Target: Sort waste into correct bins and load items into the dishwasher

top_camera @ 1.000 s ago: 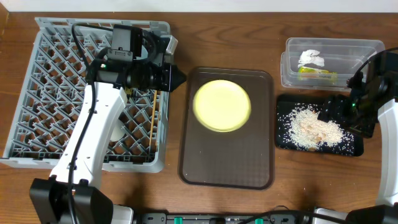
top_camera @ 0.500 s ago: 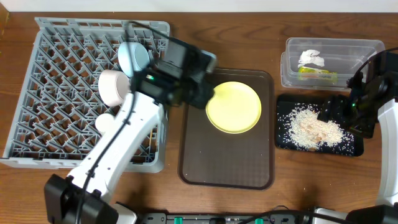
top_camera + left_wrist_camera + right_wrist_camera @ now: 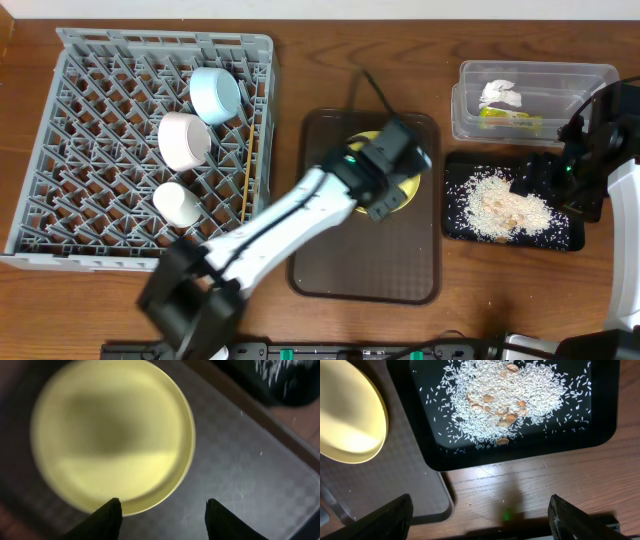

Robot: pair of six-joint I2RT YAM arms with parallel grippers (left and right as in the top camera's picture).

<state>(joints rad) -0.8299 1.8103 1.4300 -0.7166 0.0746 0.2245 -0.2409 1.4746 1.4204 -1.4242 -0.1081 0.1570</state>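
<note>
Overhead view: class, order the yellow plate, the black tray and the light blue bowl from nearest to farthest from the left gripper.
1. yellow plate: right beneath the left gripper, on the brown tray.
2. black tray: on the table beside the brown tray.
3. light blue bowl: far across, in the grey rack.

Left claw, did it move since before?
Yes. The left claw moved right, from above the rack to above the plate on the brown tray.
</note>
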